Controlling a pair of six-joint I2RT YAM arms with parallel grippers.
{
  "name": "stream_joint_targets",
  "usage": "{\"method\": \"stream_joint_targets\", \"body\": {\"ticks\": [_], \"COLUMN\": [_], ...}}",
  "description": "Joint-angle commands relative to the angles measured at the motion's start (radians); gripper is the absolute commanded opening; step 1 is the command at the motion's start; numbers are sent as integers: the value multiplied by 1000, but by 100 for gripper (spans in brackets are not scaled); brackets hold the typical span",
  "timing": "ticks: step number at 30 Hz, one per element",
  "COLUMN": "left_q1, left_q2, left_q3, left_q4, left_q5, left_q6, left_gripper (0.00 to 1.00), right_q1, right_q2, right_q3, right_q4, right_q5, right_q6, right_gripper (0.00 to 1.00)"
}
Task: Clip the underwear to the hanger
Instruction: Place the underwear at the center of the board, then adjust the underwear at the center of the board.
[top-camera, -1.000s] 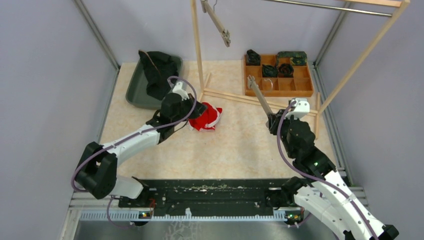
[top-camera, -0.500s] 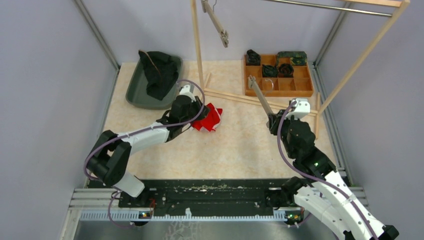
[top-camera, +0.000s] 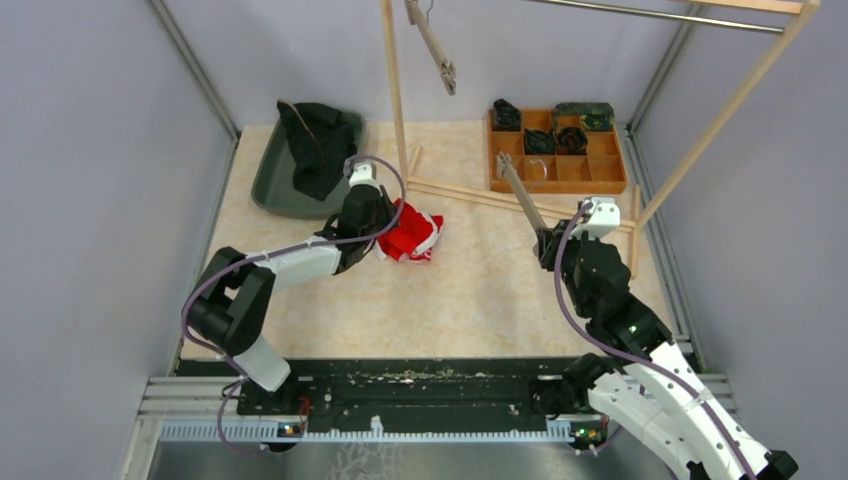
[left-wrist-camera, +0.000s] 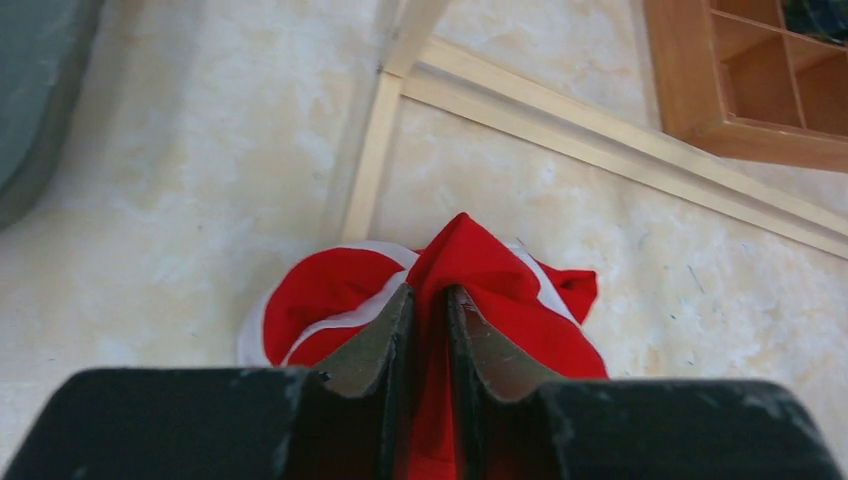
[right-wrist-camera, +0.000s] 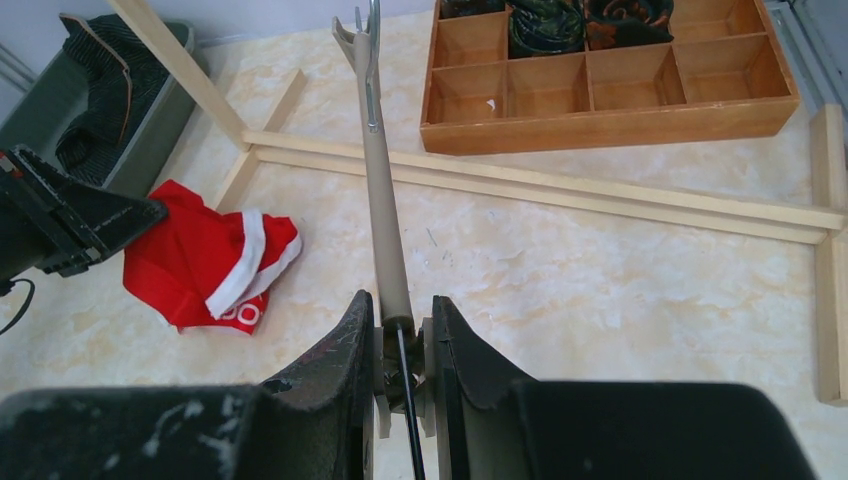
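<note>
The red underwear with white trim (top-camera: 412, 232) lies crumpled on the table near the wooden frame's left foot; it also shows in the left wrist view (left-wrist-camera: 500, 285) and the right wrist view (right-wrist-camera: 210, 262). My left gripper (top-camera: 380, 222) is opening at a raised fold of the underwear (left-wrist-camera: 428, 300). My right gripper (top-camera: 548, 240) is shut on the clip end of a beige hanger (top-camera: 520, 193), whose bar (right-wrist-camera: 380, 190) points away toward the tray, its far clip (right-wrist-camera: 362, 40) free in the air.
A wooden rack (top-camera: 395, 90) stands over the back of the table, its floor rails (right-wrist-camera: 560, 185) crossing between the grippers and a wooden compartment tray (top-camera: 556, 150) with dark garments. A grey bin (top-camera: 300, 165) with dark cloth sits back left. Another hanger (top-camera: 432, 45) hangs from the rack.
My left gripper moved in from the left onto the red underwear and has started to open at a fold, after moving down to it. The right arm and hanger have not moved.
</note>
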Motion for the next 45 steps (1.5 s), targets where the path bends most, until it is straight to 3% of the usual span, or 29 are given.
{"method": "stream_joint_targets", "body": {"ticks": [1, 3, 4, 8, 20, 26, 30, 34, 45], "left_q1": [48, 63, 74, 102, 83, -61, -211, -294, -357], "left_q2": [27, 46, 55, 40, -379, -455, -378, -271, -91], "left_q3": [24, 39, 47, 51, -68, -123, -101, -69, -16], "left_q4": [35, 14, 4, -10, -88, -119, -202, -258, -305], "left_q5": [-15, -42, -49, -33, 85, 273, 129, -47, -279], "left_q6": [17, 17, 17, 14, 109, 231, 321, 334, 366], "left_gripper": [31, 70, 78, 85, 87, 86, 86, 85, 82], "right_q1": [-1, 0, -1, -1, -1, -1, -1, -1, -1], "right_q2": [-15, -13, -13, -14, 4, 12, 17, 19, 8], "right_q3": [18, 18, 18, 18, 16, 21, 20, 18, 15], "right_q4": [48, 49, 48, 49, 62, 61, 65, 69, 60], "right_q5": [13, 12, 11, 8, -5, -11, -21, -24, -24], "right_q6": [2, 2, 2, 0, -4, -5, -5, -5, -7], "right_gripper": [0, 0, 0, 0, 0, 0, 0, 0, 0]}}
